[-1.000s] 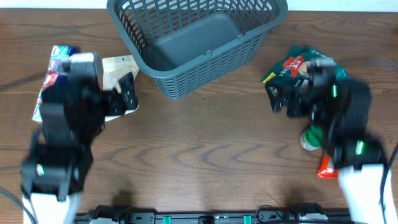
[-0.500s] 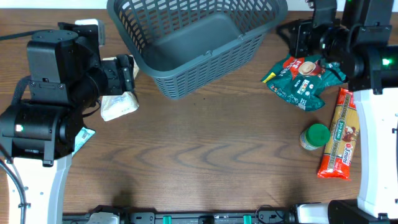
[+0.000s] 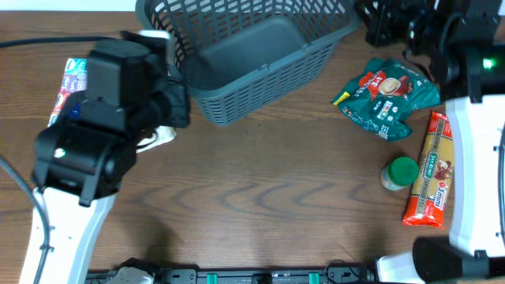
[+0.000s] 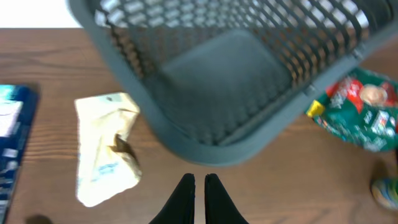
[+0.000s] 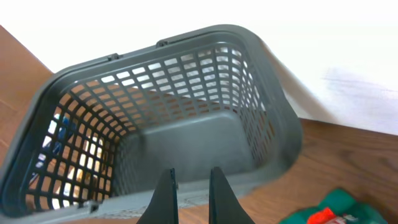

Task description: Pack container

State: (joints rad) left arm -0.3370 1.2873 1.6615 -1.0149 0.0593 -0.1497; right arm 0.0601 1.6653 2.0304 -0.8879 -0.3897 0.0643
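The container [image 3: 237, 106], a dark grey slotted basket, stands empty at the back middle of the table. Seen from the left wrist, my left gripper [image 4: 199, 180] is shut with nothing in it, hovering over bare wood just in front of the container's near rim [image 4: 211, 152]. A cream packet [image 4: 106, 146] lies to its left. My right gripper [image 5: 193, 171] hangs above the container's right rim [image 5: 286, 143], shut and holding nothing, with only a narrow slit between its fingers. In the overhead view it sits at the back right [image 3: 380, 24].
A blue packet [image 3: 75, 79] lies at the far left, partly under the left arm [image 3: 118, 102]. On the right lie a green snack bag [image 3: 387, 95], a long pasta packet [image 3: 430, 170] and a green-lidded jar [image 3: 401, 173].
Both grippers have stayed shut, empty. The left arm swung right toward the basket's front; the right arm rose to the basket's back right corner. The packets stayed put.
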